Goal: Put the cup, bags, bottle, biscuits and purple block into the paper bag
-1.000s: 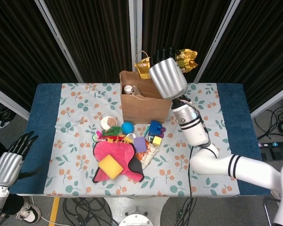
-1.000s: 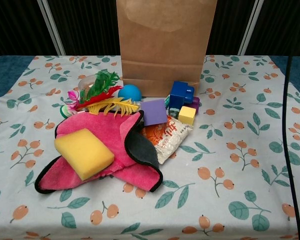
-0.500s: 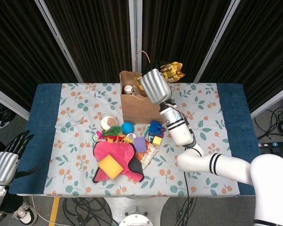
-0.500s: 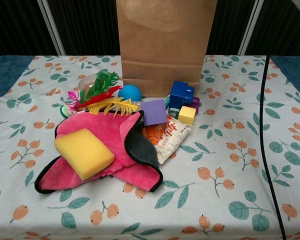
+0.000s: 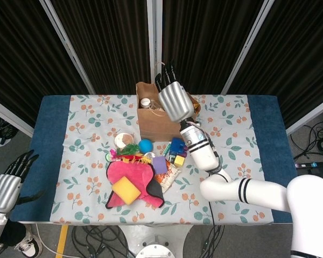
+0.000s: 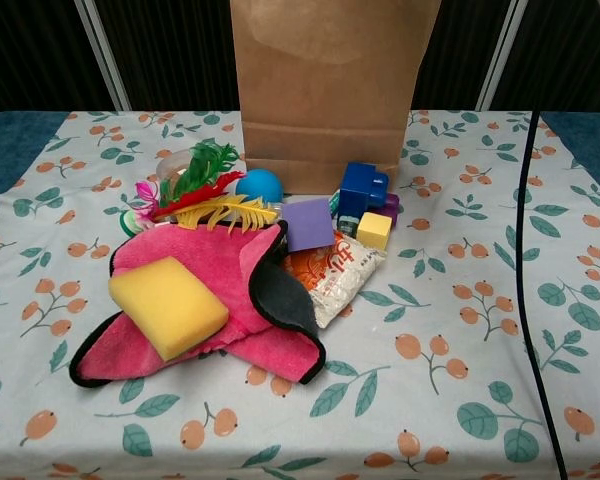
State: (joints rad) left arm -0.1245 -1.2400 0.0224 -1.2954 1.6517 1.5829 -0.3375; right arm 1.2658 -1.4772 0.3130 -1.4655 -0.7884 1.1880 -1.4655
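I see bench (image 5: 242,115) with floral cloth, paper bag (image 6: 325,95) upright at the back, my right hand (image 5: 175,101) over its mouth, can't tell what its fingers hold, left hand (image 5: 5,189) off bench, fingers spread and empty, biscuits (image 6: 338,275) beside purple block (image 6: 308,222) in front of bag

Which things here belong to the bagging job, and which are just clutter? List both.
Job: paper bag; bottle already inside it; cup; purple block; biscuit packet; right hand over the bag's mouth.

Clutter: pink cloth; yellow sponge; blue ball; feathers; blue brick; yellow cube.
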